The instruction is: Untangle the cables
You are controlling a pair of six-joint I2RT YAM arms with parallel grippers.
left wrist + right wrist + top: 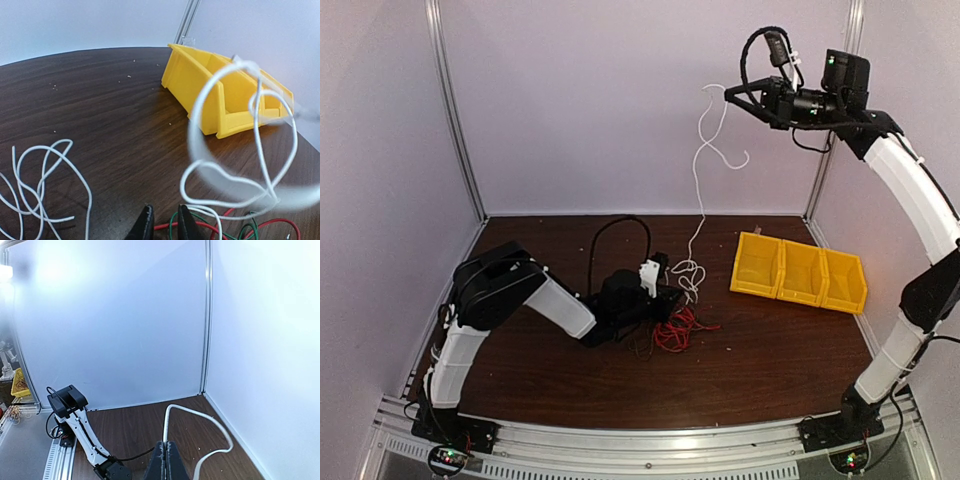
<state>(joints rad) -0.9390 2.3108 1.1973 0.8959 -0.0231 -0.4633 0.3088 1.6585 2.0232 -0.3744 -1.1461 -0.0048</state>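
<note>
My right gripper (pixel 728 93) is raised high near the back wall and shut on the white cable (pixel 698 165). The cable hangs from it down to a small white coil on the table (pixel 688 272). In the right wrist view the closed fingertips (pixel 166 446) pinch the white cable (pixel 200 415). My left gripper (pixel 667 302) rests low on the table at the red cable tangle (pixel 680 328), with dark wires (pixel 642 346) beside it. In the left wrist view its jaws (pixel 165 223) stand narrowly apart with the red cable (pixel 167 227) between them. White loops (pixel 200 170) lift above the tangle.
A yellow bin with three compartments (pixel 800 272) stands on the table's right, close to the tangle; it also shows in the left wrist view (pixel 200 85). More white cable loops (pixel 45 185) lie left of my left gripper. Walls enclose the back and sides.
</note>
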